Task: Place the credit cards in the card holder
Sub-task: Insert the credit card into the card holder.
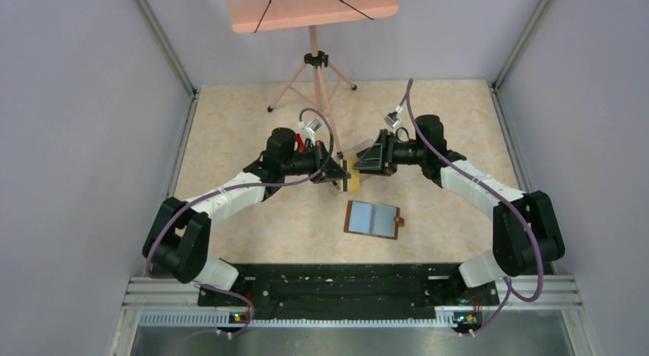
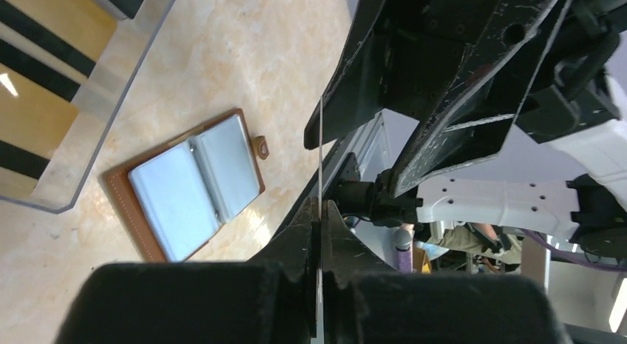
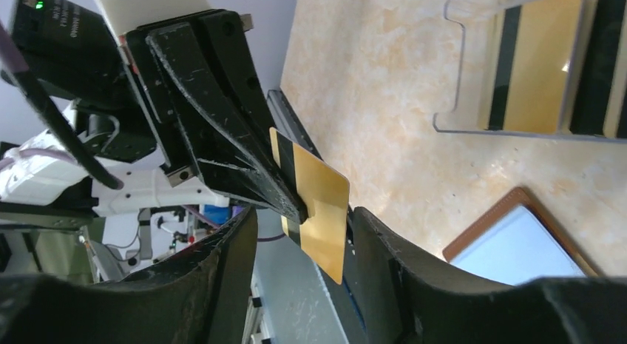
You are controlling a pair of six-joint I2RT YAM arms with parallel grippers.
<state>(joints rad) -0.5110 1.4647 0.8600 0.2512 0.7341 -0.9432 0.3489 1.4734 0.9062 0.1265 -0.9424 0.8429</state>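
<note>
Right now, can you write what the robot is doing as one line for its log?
left gripper: jaws shut on tan-yellow card | right gripper: jaws open around it | card holder: lying open on table

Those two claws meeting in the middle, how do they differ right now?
The left gripper is shut, pinching the yellow card; the right gripper is open, fingers apart either side of that card. The left carries the card; the right seems not to clamp it. Both are black and meet above the table, beyond the open card holder.
</note>
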